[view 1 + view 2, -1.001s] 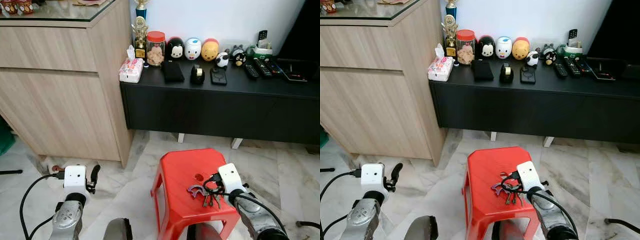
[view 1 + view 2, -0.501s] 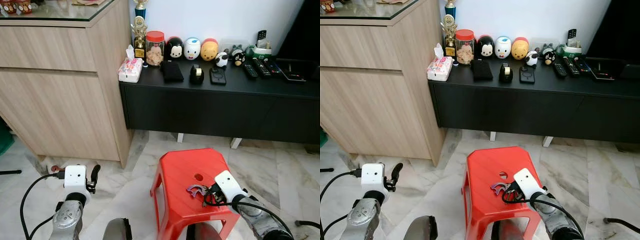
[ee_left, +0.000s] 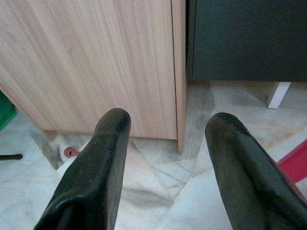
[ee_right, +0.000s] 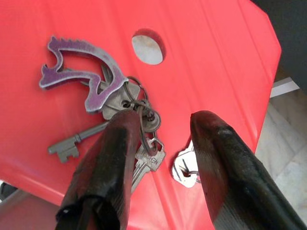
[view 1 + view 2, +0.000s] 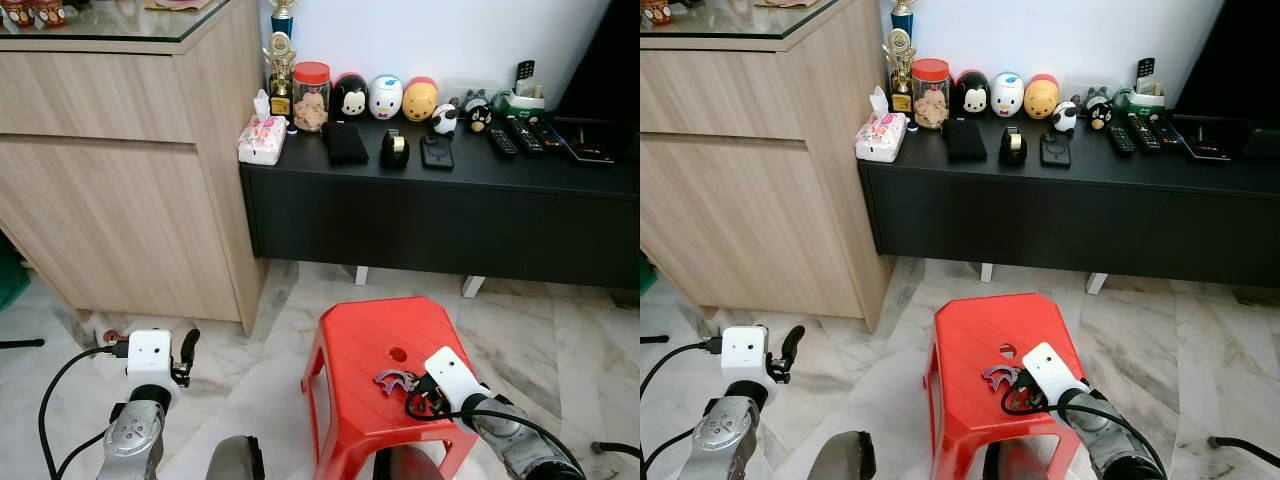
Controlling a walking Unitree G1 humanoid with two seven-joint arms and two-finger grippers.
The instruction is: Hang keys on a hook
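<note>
Low in the frame, right of centre, one red stool [image 5: 375, 345] stands on the marble floor [image 5: 270, 350], and on its seat lies one bunch of keys [image 4: 120, 120]. The right gripper [image 4: 160, 143] sits over that bunch with its two black fingers [image 4: 108, 163] parted to a moderate gap and nothing pinched between them; one finger lies on the ring and blades, the other just beside a silver key.

Counted in the right wrist view, the bunch has one purple dolphin-shaped fob [image 4: 81, 67], one dark old-style key [image 4: 72, 143], and at least two silver keys, though the finger hides part of the cluster. One round hole [image 4: 147, 48] pierces the seat near the fob. From the head cameras the same bunch is only a small dark tangle with the fob [image 5: 395, 380] poking out beside the white wrist block.

At lower left the left gripper [image 3: 165, 143] hangs over the floor with its fingers wide apart and empty. Its wrist view gives the base of the wooden cabinet [image 3: 96, 62] and a small red object [image 3: 71, 152] on the floor at its foot.

Across the upper frame runs one black console [image 5: 440, 200]. Along its back stand one trophy [image 5: 281, 60], one red-lidded jar [image 5: 311, 95], three round character figures [image 5: 385, 97] and two smaller toys [image 5: 460, 115]. One tissue pack [image 5: 262, 138] sits at its left end, several remotes [image 5: 520, 135] at upper right.
</note>
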